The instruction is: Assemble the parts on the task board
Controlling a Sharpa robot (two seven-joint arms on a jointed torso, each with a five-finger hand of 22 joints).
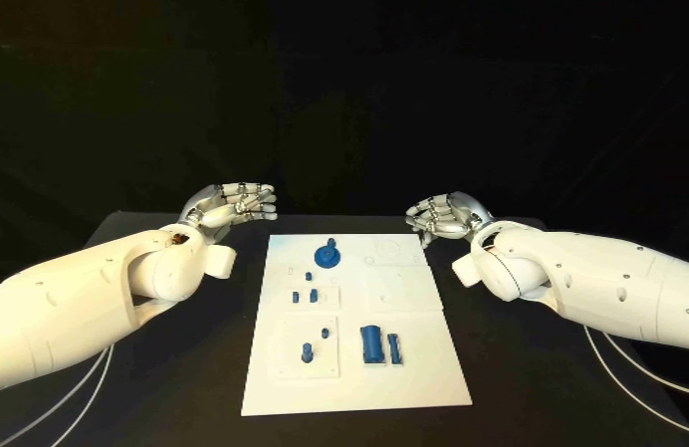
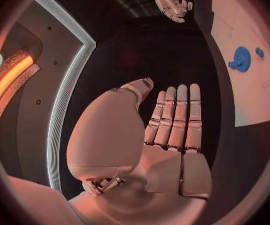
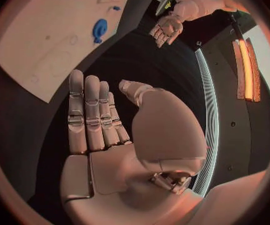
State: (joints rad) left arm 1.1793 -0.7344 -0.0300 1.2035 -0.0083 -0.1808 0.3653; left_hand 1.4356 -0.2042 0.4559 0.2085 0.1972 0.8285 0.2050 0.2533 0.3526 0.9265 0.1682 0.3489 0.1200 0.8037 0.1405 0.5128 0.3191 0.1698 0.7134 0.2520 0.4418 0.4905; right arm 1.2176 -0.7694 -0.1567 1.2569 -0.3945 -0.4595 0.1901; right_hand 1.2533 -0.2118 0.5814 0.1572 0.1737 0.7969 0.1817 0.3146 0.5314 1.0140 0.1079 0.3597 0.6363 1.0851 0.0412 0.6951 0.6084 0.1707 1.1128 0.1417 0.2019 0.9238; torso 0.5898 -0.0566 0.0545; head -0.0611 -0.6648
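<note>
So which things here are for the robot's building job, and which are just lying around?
For the job:
- white task board
- round blue part at the board's far end
- tall blue parts near its middle
- small blue pegs
- left robot hand and right robot hand, both holding nothing

Just there:
- black table

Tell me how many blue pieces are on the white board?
8 that I can tell. A big round one at the far end, three tiny ones mid-board, two small ones nearer on the left, and a block with a slimmer piece beside it, nearer on the right. Tiny ones may be miscounted.
</note>
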